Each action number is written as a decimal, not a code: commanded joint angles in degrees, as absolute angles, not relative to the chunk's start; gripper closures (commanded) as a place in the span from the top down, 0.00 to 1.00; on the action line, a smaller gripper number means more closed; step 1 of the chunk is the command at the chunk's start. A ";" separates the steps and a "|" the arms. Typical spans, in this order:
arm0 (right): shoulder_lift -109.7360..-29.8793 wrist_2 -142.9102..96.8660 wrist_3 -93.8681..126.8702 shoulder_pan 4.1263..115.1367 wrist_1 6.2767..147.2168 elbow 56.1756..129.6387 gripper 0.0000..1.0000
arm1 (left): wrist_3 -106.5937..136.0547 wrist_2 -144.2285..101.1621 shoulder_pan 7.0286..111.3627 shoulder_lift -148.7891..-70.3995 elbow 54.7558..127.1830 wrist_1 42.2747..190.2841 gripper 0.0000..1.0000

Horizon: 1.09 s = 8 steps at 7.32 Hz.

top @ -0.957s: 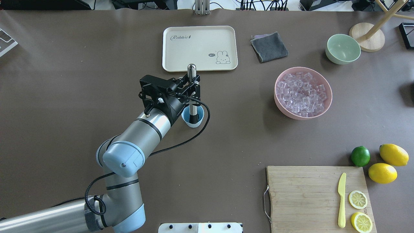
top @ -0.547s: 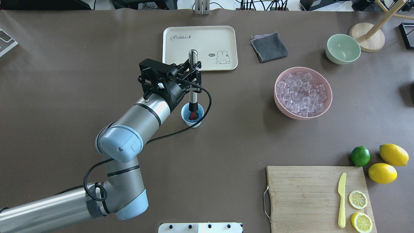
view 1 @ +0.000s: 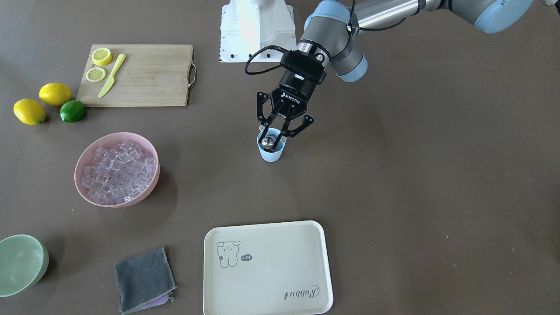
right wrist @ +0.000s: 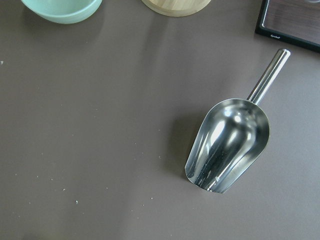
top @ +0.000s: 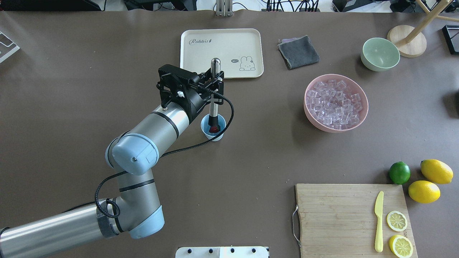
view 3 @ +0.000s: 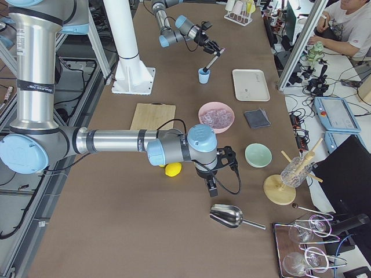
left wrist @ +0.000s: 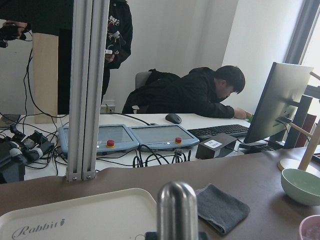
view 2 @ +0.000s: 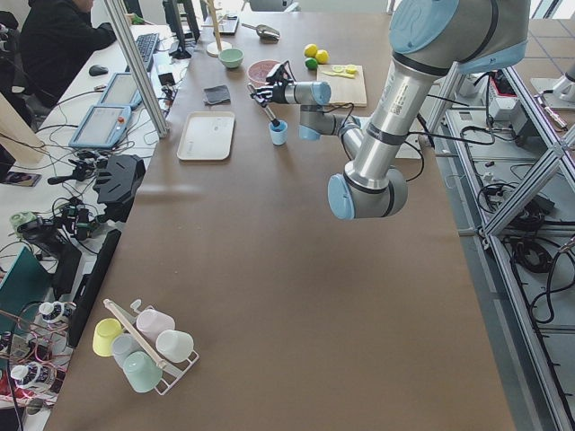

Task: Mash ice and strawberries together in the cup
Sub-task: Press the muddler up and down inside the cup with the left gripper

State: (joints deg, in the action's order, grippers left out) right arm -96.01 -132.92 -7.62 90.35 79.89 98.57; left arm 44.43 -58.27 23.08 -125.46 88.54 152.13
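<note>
The light-blue cup (top: 213,133) stands mid-table; it also shows in the front view (view 1: 271,154). A red strawberry (top: 214,129) lies inside it. My left gripper (top: 215,84) is shut on a steel muddler (top: 214,98), which leans at a slant with its dark tip just above the berry. From the front, the gripper (view 1: 274,138) sits over the cup's mouth. The ice (top: 335,103) fills the pink bowl (top: 363,114) to the right. I cannot tell if ice is in the cup. My right gripper (view 3: 211,186) shows only in the right side view; it is open.
A cream tray (top: 221,53) lies behind the cup, a grey cloth (top: 298,52) and a pale green bowl (top: 380,54) further right. A cutting board (top: 353,218) holds a knife and lemon halves, with a lime and lemons beside it. A metal scoop (right wrist: 227,150) lies under my right wrist.
The left gripper has lifted the muddler, so its tip has risen from the cup's bottom and the red berry now shows. The cup has not moved.
</note>
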 commanded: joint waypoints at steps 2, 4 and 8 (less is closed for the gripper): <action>-96.33 -131.67 -7.65 90.35 79.89 98.52 0.99 | 44.30 -58.45 22.76 -126.12 87.45 152.23 0.00; -96.33 -131.75 -7.56 90.35 79.89 98.79 0.99 | 44.21 -63.68 27.13 -128.13 89.73 149.87 0.00; -96.50 -131.75 -7.65 90.35 79.89 99.23 0.99 | 44.65 -65.21 27.51 -126.31 89.65 149.41 0.00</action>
